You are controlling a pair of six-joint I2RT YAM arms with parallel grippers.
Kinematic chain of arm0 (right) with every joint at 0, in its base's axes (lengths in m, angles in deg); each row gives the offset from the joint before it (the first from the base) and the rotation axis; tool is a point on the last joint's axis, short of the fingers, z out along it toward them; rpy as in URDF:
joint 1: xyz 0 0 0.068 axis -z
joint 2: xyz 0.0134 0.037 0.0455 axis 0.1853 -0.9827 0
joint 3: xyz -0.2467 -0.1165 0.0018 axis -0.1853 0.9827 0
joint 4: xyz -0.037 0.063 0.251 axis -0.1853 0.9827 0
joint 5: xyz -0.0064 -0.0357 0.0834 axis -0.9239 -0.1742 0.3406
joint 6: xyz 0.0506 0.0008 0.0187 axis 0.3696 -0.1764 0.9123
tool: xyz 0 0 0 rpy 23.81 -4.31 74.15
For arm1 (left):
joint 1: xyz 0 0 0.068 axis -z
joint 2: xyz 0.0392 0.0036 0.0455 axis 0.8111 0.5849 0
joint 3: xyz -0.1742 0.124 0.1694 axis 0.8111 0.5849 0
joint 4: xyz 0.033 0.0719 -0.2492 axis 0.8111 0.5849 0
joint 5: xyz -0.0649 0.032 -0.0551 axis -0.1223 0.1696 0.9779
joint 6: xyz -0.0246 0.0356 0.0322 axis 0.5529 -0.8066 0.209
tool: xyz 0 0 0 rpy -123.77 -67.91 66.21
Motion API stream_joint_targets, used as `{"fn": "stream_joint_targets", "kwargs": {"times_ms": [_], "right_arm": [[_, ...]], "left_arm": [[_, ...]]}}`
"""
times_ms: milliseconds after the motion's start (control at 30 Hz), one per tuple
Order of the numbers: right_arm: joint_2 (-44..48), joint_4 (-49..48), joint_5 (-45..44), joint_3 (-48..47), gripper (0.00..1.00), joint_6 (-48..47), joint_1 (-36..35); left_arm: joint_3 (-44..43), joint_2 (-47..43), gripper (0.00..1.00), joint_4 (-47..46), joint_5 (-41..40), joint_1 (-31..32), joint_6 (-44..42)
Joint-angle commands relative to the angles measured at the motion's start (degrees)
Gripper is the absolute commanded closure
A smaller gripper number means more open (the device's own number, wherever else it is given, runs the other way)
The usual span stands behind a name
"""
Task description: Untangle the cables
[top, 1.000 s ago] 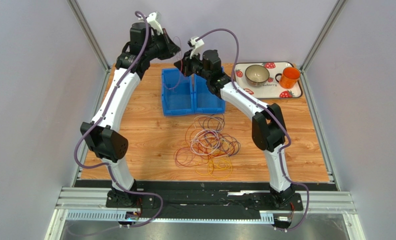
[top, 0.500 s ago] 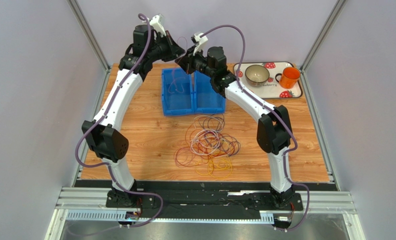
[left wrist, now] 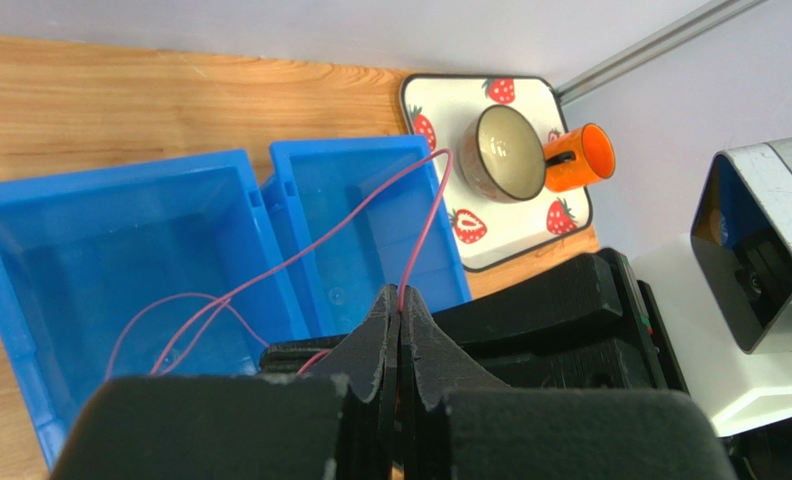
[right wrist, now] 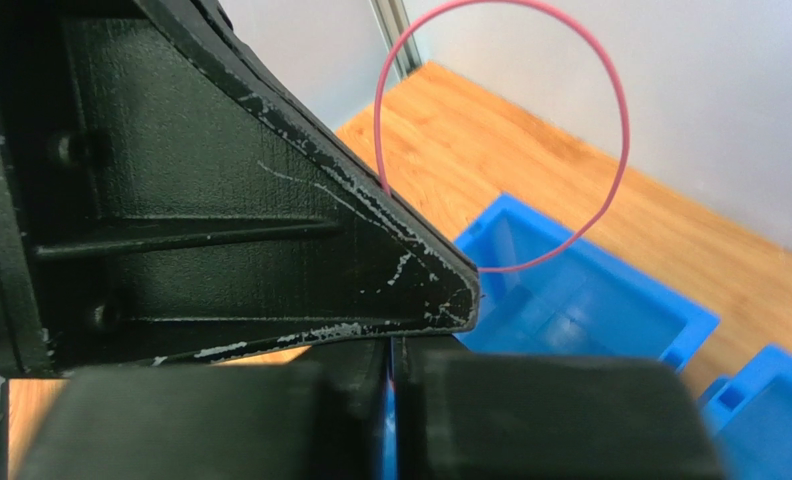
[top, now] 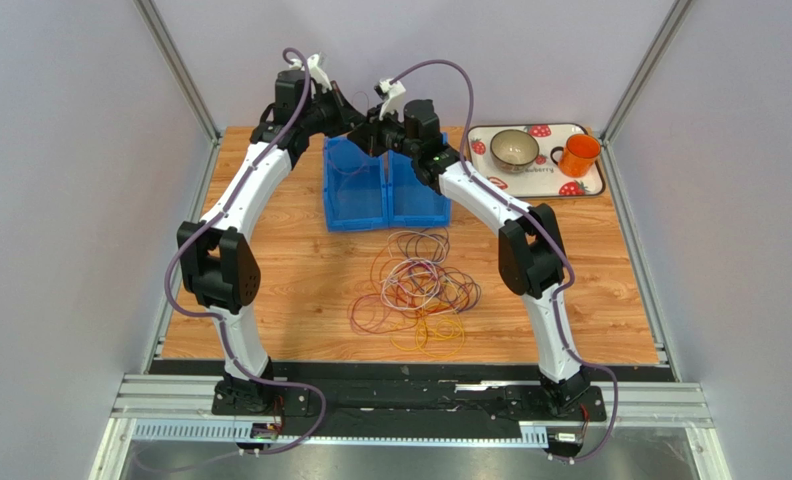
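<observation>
The left gripper (left wrist: 400,318) pinches a pink cable (left wrist: 350,215) trailing beneath it into the blue bins (left wrist: 120,173); the right gripper (right wrist: 391,352), just beside, is starting to open near a pink cable loop.

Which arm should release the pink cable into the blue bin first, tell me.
Right, probably. The left claw is shut on the pink cable, whose slack already lies in the left blue bin beneath it. The right claw is already opening near a raised loop.

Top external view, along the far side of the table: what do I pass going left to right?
left blue bin → right blue bin → bowl → orange mug; the last two stand on the strawberry tray.
</observation>
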Motion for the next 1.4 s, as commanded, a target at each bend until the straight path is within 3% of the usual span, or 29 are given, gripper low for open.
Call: {"fn": "stream_joint_targets", "kwargs": {"times_ms": [0,133,233,433,800,867,900,1000,1133,1367], "right_arm": [[-1.98,1.89,-1.86,-5.40,0.82,1.10,0.21],[-2.25,5.67,-1.96,-7.08,0.60,0.92,0.56],[-0.76,6.38,-2.13,-6.03,0.50,0.92,0.65],[5.12,9.79,-4.24,-0.85,0.42,1.97,0.65],[26.04,13.85,-13.72,24.71,0.38,5.75,0.65],[29.63,15.43,-15.13,27.63,0.38,7.15,0.65],[30.53,16.04,-16.36,30.16,0.39,7.86,0.65],[33.34,18.15,-15.76,33.69,0.39,10.75,0.65],[35.98,20.52,-14.35,36.77,0.41,11.73,0.56],[40.46,22.38,-15.49,40.56,0.41,12.08,0.47]], "left_arm": [[1.67,2.49,1.00,-4.75,3.89,-1.01,2.41],[2.73,3.11,1.00,-6.07,3.90,-1.19,3.02],[2.64,3.28,1.00,-5.99,3.46,-1.27,3.20],[1.76,4.07,1.00,-4.93,3.02,-1.36,3.20],[4.40,4.78,1.00,-4.94,1.08,-1.27,4.08],[4.22,5.30,0.91,-2.66,-0.40,-1.01,3.64],[3.96,5.48,0.78,-1.78,-1.37,-0.92,3.64],[4.22,5.13,0.57,1.30,-5.24,-0.57,3.46],[6.41,1.36,0.47,3.77,-11.47,0.04,3.91],[8.25,-4.71,0.45,8.25,-17.72,3.12,1.27]]}}
